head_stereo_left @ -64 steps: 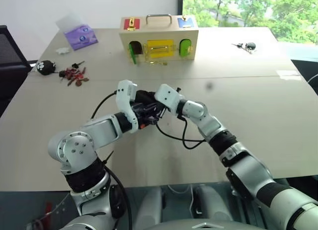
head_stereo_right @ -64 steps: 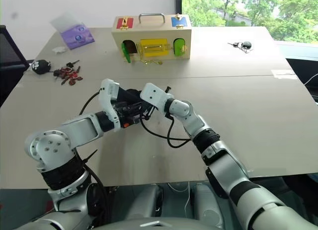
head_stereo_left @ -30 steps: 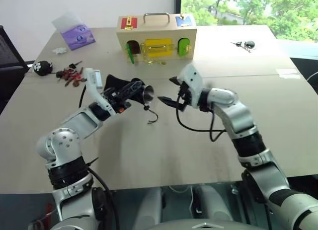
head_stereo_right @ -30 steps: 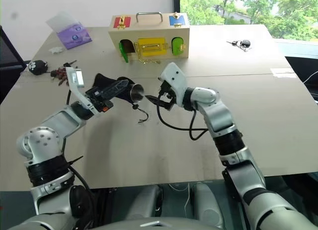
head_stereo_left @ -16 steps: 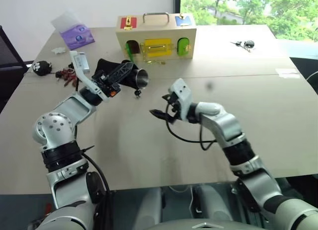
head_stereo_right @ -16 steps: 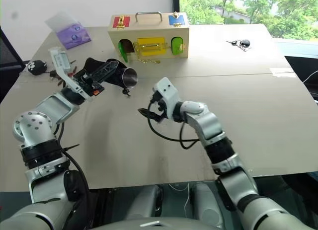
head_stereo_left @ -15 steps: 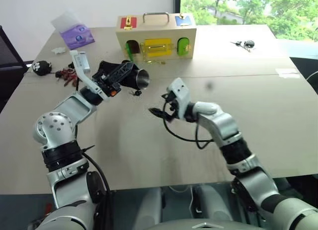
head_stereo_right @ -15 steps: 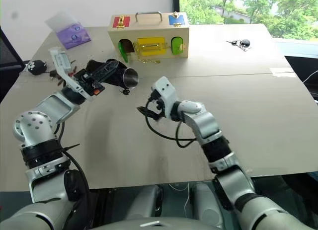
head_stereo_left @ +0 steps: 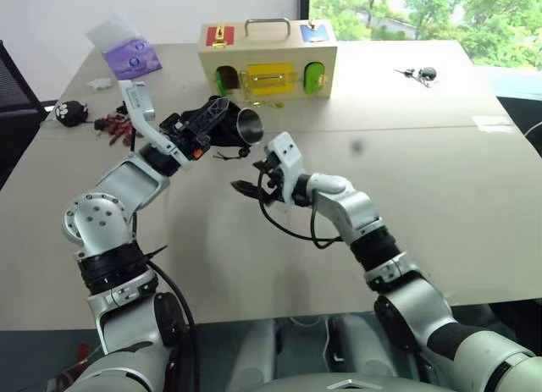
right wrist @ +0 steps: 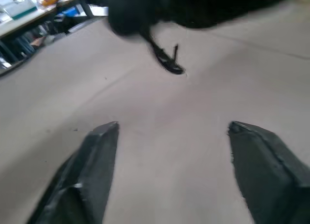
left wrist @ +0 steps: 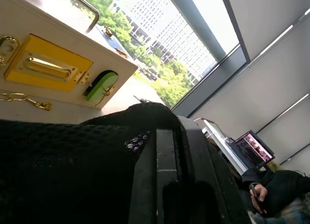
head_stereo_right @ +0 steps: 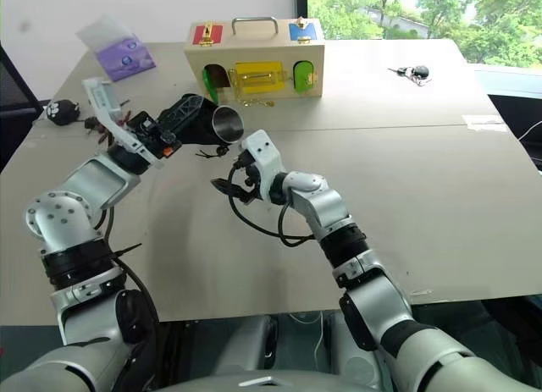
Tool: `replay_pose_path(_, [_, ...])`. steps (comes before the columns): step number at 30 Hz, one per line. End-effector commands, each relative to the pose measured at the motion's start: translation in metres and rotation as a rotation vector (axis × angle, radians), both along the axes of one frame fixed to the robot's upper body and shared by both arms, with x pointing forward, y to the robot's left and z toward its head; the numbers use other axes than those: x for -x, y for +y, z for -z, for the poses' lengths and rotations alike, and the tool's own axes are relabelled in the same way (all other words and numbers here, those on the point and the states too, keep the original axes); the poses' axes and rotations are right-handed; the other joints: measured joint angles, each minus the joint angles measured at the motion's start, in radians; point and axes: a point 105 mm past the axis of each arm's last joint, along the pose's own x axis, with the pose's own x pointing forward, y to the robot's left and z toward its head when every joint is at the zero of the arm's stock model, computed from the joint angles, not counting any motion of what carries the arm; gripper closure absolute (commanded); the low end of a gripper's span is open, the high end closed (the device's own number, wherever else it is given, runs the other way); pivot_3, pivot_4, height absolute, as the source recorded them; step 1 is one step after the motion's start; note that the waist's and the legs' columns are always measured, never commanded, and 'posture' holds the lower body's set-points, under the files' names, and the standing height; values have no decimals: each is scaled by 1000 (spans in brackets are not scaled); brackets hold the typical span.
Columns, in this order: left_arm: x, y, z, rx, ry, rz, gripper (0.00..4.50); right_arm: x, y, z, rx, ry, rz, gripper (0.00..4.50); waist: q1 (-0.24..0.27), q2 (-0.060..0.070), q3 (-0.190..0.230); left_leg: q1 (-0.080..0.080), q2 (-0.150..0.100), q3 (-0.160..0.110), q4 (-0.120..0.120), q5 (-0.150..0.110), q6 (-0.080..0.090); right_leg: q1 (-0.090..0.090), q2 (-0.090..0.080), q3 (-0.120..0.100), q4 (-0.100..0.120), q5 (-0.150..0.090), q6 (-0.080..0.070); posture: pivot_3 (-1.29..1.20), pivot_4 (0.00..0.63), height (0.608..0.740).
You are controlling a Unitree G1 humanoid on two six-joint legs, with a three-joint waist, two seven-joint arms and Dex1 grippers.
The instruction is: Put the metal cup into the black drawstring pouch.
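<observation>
The black drawstring pouch [head_stereo_left: 222,129] is held up off the table by my left gripper [head_stereo_left: 203,128], which is shut on its fabric. The metal cup [head_stereo_left: 248,124] lies sideways in the pouch. Its shiny rim and dark inside show at the pouch's open end, facing right. In the left wrist view the black fingers [left wrist: 164,171] press into the pouch's fabric [left wrist: 63,156]. A thin cord [right wrist: 167,59] dangles below the pouch. My right gripper [head_stereo_left: 246,187] hovers just under and to the right of the cup, open, with nothing between its fingers [right wrist: 92,166].
A wooden latch box [head_stereo_left: 268,57] stands behind the pouch. At the far left are a purple packet [head_stereo_left: 131,55], red keys [head_stereo_left: 118,125] and a black-and-white plush keychain [head_stereo_left: 72,113]. A key bunch [head_stereo_left: 419,73] lies at the far right.
My left arm has lifted the pouch and cup a little higher. My right gripper has dropped and swung left to just under the cup, with its fingers a bit closer together.
</observation>
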Motion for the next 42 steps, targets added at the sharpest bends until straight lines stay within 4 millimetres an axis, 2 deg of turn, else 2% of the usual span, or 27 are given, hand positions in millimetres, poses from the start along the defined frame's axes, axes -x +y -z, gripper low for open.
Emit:
replay_pose_path(1, [11, 7, -17, 9, -74, -28, 4500, 11, 43, -29, -97, -67, -58, 2598, -1, 0, 0, 0, 0, 0, 0, 0, 0, 0, 1, 0, 0, 0, 0, 0, 150, 740])
replay_pose_path(4, [13, 10, -19, 12, -76, -43, 4500, 6, 38, -32, -132, -70, -43, 4164, -1, 0, 0, 0, 0, 0, 0, 0, 0, 0, 1, 0, 0, 0, 0, 0, 150, 740])
replay_pose_path(5, [13, 11, -19, 13, -76, -46, 4500, 6, 36, -33, -135, -75, -44, 4416, -1, 0, 0, 0, 0, 0, 0, 0, 0, 0, 1, 0, 0, 0, 0, 0, 150, 740])
replay_pose_path(18, [14, 24, -14, 14, -56, -97, 4500, 8, 22, -36, -117, -156, -34, 4416, -1, 0, 0, 0, 0, 0, 0, 0, 0, 0, 1, 0, 0, 0, 0, 0, 150, 740])
replay_pose_path(20, [13, 28, -12, 17, -50, -111, 4500, 6, 10, -41, -62, -240, -22, 4416, 0, 0, 0, 0, 0, 0, 0, 0, 0, 0, 1, 0, 0, 0, 0, 0, 150, 740])
replay_pose_path(23, [12, 35, -11, 53, -48, -151, 4500, -2, -20, -56, 19, -359, 37, 4416, 2, 0, 0, 0, 1, 0, 0, 0, 0, 0, 1, 0, 0, 0, 0, 0, 150, 740])
replay_pose_path(26, [14, 43, -8, 121, -47, -197, 4500, -16, -54, -84, 128, -497, 119, 4416, 11, 0, 0, -1, 0, -1, 2, 0, 0, 0, 0, -1, 0, 0, 0, 0, 150, 740])
replay_pose_path(27, [18, 45, -6, 138, -49, -207, 4500, -19, -65, -99, 151, -544, 141, 4416, 10, 0, 0, -1, 0, -1, 3, 0, 0, 0, -1, 0, 0, 0, 0, 0, 150, 740])
replay_pose_path(30, [32, 43, 4, 189, -51, -193, 3776, -24, -82, -153, 150, -659, 175, 4500, 2, 0, 0, -1, 0, 0, 3, 0, 0, 0, -2, 0, 2, 0, 0, 0, 150, 740])
replay_pose_path(32, [43, 40, 15, 190, -34, -184, 2875, -22, -86, -194, 140, -741, 172, 4500, -6, 0, 0, -1, 0, 3, 3, 0, 0, -2, -2, 2, 5, 0, 0, 0, 150, 740])
replay_pose_path(35, [58, 29, 24, 175, -24, -137, 1496, -17, -86, -231, 135, -824, 153, 4500, -10, 0, 0, 0, 2, 7, 0, 0, 0, -6, 0, 6, 7, 0, 0, 0, 150, 740])
replay_pose_path(38, [69, 13, 24, 114, -57, -61, 1496, -7, -83, -273, 125, -918, 121, 4500, -4, 0, 0, 1, 2, 9, 1, 0, 1, -5, 0, 7, 8, 0, 0, 0, 150, 740])
replay_pose_path(42, [69, 0, 25, 55, -88, -24, 1496, -1, -85, -287, 141, -966, 100, 4500, 10, 0, 0, 0, 1, 10, 7, -2, 4, -4, 0, 6, 11, 0, 0, 0, 150, 740])
